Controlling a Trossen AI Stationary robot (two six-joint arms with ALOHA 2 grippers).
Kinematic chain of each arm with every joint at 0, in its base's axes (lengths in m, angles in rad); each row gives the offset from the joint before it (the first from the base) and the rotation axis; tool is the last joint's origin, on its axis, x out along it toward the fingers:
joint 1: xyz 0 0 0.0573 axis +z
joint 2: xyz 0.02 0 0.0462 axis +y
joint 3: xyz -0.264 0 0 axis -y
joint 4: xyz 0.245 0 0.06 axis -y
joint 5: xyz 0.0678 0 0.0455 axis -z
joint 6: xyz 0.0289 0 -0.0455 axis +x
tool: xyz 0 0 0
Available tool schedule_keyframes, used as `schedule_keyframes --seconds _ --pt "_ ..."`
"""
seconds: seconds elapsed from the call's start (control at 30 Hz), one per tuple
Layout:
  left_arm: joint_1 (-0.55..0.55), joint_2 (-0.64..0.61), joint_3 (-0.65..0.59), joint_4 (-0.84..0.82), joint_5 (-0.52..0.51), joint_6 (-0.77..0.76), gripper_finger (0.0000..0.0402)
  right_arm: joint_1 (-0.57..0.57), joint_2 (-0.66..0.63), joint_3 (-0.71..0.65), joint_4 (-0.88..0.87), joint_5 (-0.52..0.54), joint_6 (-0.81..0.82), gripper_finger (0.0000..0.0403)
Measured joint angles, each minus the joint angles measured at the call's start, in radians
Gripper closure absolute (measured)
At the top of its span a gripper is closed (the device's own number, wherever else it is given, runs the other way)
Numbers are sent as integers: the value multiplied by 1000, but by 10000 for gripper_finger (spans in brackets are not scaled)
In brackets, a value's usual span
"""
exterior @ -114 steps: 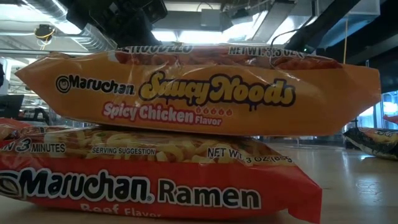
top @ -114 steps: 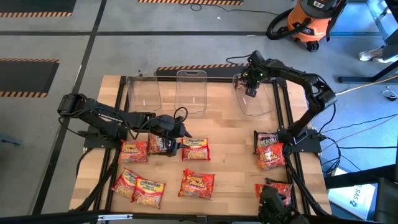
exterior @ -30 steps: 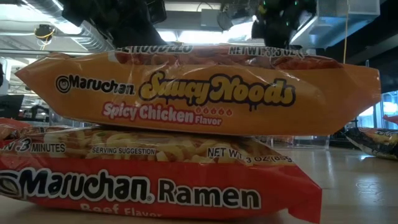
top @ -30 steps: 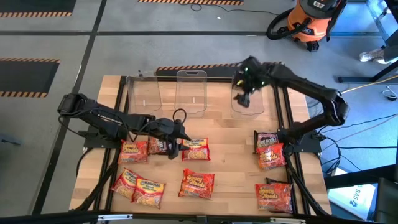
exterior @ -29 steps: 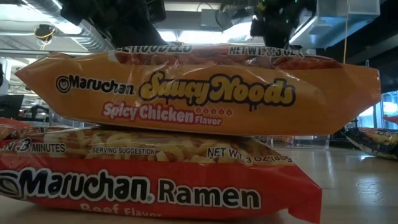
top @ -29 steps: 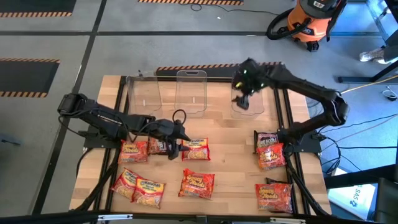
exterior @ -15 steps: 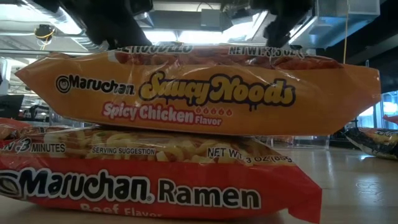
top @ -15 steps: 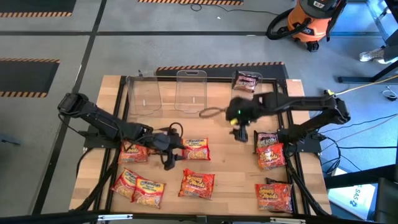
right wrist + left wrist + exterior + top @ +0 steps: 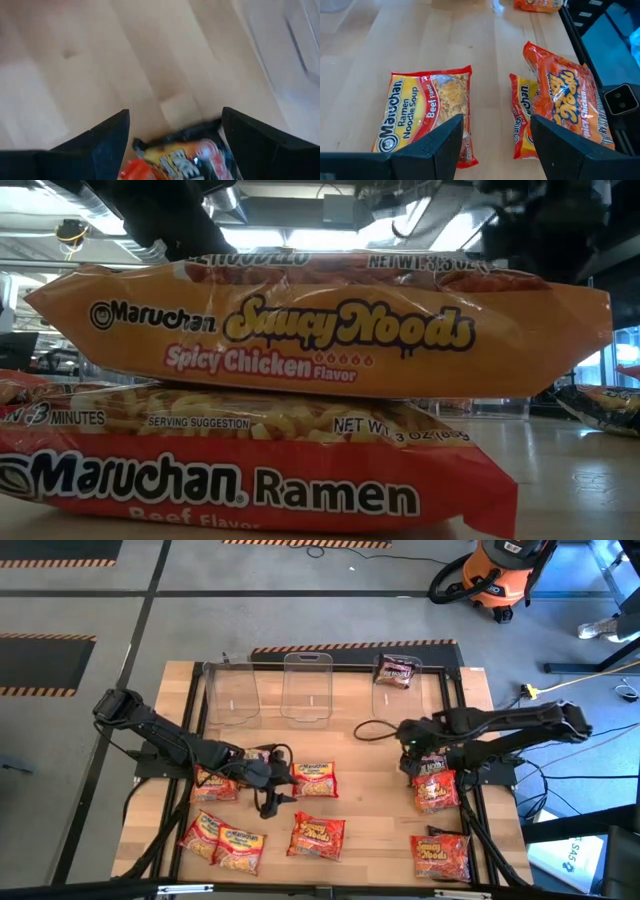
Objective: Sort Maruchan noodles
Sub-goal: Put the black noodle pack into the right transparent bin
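Maruchan noodles packets lie about the wooden table. My left gripper point(image 9: 268, 802) point(image 9: 492, 145) hovers open above a yellow-red beef packet point(image 9: 427, 112) and an orange Saucy Noods packet point(image 9: 570, 105) that lies on a red packet point(image 9: 522, 117). My right gripper point(image 9: 411, 754) point(image 9: 175, 130) points down, open, over the far end of a dark packet point(image 9: 185, 155) point(image 9: 428, 766) at the table's right. Another dark packet point(image 9: 397, 670) lies in the far right clear bin point(image 9: 420, 680). In the low view, the orange packet point(image 9: 320, 330) rests on the red one point(image 9: 250, 470).
Two more clear bins point(image 9: 230, 692) point(image 9: 307, 688) stand at the far edge. More packets lie at near left point(image 9: 222, 840), centre point(image 9: 313, 780) point(image 9: 316, 835) and right point(image 9: 434, 792) point(image 9: 440, 855). Bare wood lies between the bins and the packets. An orange vacuum point(image 9: 500, 575) stands off the table.
My right gripper has come from above the far right bin toward the table's near edge and slightly up, turning, and now hangs over the dark packet at the right. A dark packet shows lying in that bin. My left gripper has swung toward the near edge.
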Motion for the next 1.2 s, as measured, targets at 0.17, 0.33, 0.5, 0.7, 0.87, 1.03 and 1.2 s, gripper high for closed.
schedule_keyframes --seconds 0.17,0.33,0.5,0.7,0.87,1.03,1.2 --pt "0 0 0 5 -41 2 178 -32 -88 -150 9 20 160 110" --pt "1 0 0 16 -45 5 178 -35 -93 -252 69 11 192 110" --pt "2 0 0 18 -61 6 178 -35 -87 -302 140 6 220 110" --pt "2 0 0 19 -73 16 178 -35 -87 -342 143 71 269 110" --pt "2 0 0 20 -93 24 178 -35 -86 -381 161 70 291 120" --pt "2 0 0 20 -94 24 178 -35 -86 -383 190 46 281 197" --pt "2 0 0 20 -94 24 178 -35 -87 -383 198 17 260 313"
